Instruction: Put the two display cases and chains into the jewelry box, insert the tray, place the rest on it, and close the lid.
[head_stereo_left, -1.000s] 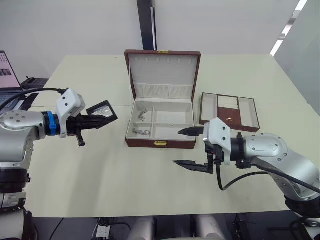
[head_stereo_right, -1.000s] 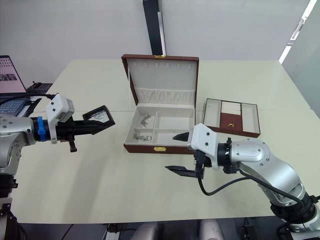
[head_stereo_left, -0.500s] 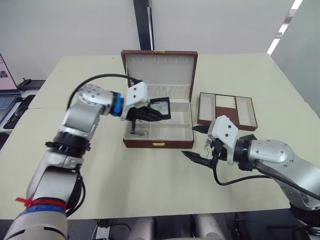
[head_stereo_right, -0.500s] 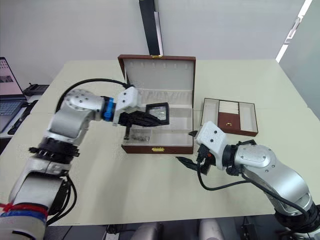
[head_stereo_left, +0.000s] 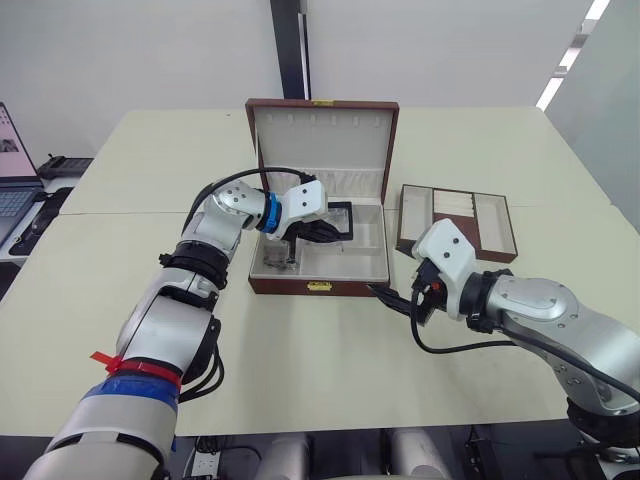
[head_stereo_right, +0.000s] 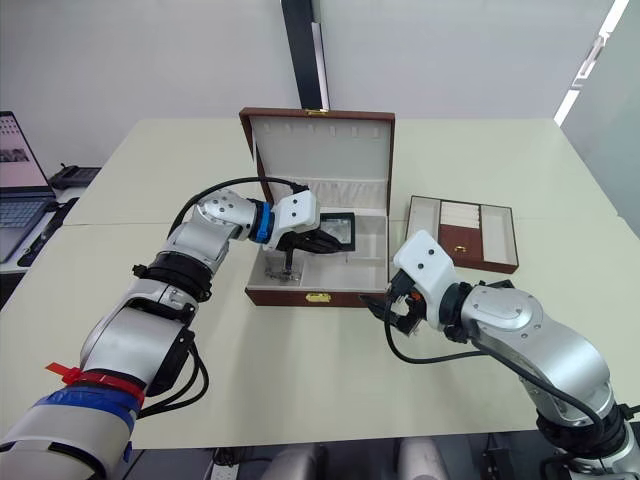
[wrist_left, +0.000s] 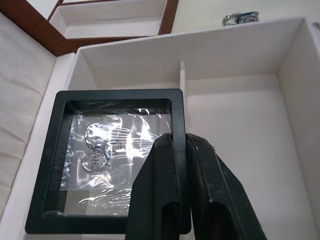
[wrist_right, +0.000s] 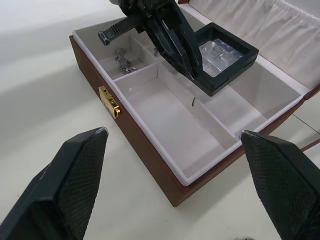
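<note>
Left pincer (wrist_left: 180, 150) pinches square glossy-windowed display case (wrist_left: 107, 160)

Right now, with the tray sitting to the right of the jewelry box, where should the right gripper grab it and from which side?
Judging by its pose, take the tray by its near long wall, coming from above. It lies flat on the table with open compartments, so one finger can drop inside and one outside. The right gripper is open and nearest that edge.

Reddish-brown jewelry box (head_stereo_left: 318, 287), cream lining
</note>
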